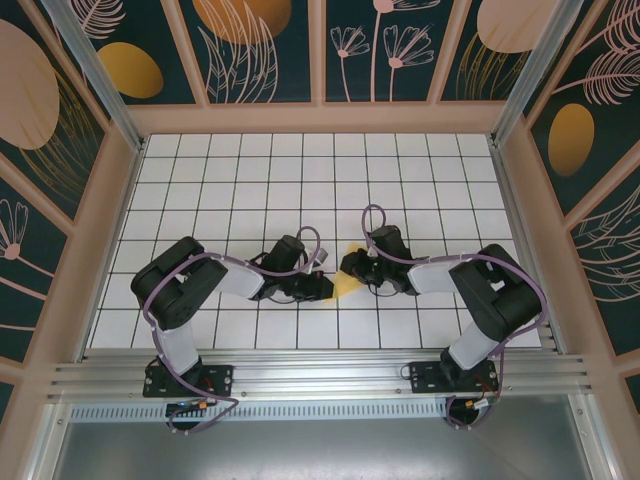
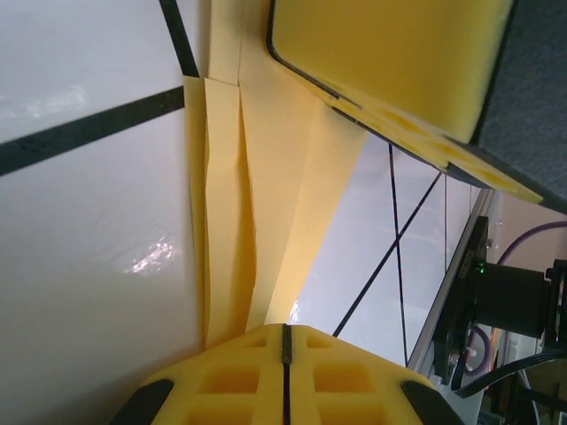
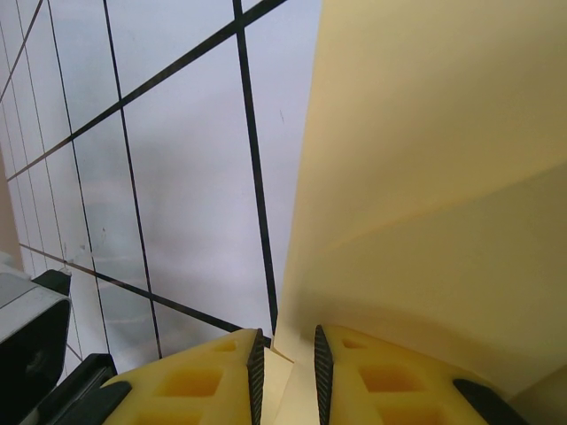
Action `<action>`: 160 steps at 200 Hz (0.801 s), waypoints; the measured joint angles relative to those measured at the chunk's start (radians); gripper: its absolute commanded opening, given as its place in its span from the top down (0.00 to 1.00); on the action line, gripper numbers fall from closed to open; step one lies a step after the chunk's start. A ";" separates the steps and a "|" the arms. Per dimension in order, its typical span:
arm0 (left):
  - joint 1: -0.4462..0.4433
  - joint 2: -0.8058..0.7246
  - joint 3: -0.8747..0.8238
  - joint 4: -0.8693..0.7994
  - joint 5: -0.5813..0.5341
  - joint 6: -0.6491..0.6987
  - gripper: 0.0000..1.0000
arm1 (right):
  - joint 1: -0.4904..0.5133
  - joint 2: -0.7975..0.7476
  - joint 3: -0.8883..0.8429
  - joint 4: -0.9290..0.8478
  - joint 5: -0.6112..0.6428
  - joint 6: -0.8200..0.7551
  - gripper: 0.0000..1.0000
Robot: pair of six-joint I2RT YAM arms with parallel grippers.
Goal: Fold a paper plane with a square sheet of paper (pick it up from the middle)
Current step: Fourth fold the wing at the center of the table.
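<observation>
white grid-tiled table (image 1: 220,180); floral wall panels (image 1: 260,50), aluminium rail (image 1: 320,375)

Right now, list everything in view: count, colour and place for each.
table: one, white tiles with black grid lines, inside the enclosure.
sheet of paper: one, pale yellow, partly folded in long layers, at the table's middle.
enclosure walls: three sides, dark teal floral panels in pale wooden frames, around the table.
rail: one, silver metal, along the near edge.
left arm: one, black with purple cable, near left.
right arm: one, black with purple cable, near right.
left pincer: one, yellow pads, shut, at the paper's folded end.
right pincer: one, yellow pads, part open at the paper's edge.
</observation>
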 measured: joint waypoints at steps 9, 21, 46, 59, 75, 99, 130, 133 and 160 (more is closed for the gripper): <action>0.000 0.000 -0.001 -0.002 -0.001 0.014 0.93 | 0.000 0.000 0.000 -0.001 0.000 0.000 0.74; -0.001 -0.004 0.000 -0.016 -0.009 0.034 0.93 | 0.000 0.000 0.000 -0.003 0.002 0.000 0.74; -0.008 -0.045 -0.011 -0.083 -0.050 0.074 0.94 | 0.000 0.000 0.001 -0.003 0.003 0.000 0.74; -0.010 -0.076 -0.026 -0.119 -0.074 0.088 0.94 | 0.000 0.000 0.001 -0.005 0.003 0.000 0.74; -0.010 -0.112 -0.046 -0.159 -0.099 0.099 0.94 | 0.000 0.000 0.002 -0.007 0.004 0.000 0.74; -0.010 -0.187 -0.081 -0.241 -0.133 0.099 0.93 | 0.000 0.000 0.003 -0.010 0.004 0.000 0.74; -0.010 -0.262 -0.080 -0.319 -0.155 0.097 0.90 | 0.001 0.000 0.008 -0.018 0.007 0.000 0.74; -0.010 -0.266 -0.076 -0.321 -0.156 0.097 0.90 | 0.001 0.000 0.008 -0.018 0.007 0.000 0.74; -0.010 -0.273 -0.006 -0.307 -0.153 0.074 0.86 | 0.001 0.002 0.010 -0.020 0.007 0.000 0.75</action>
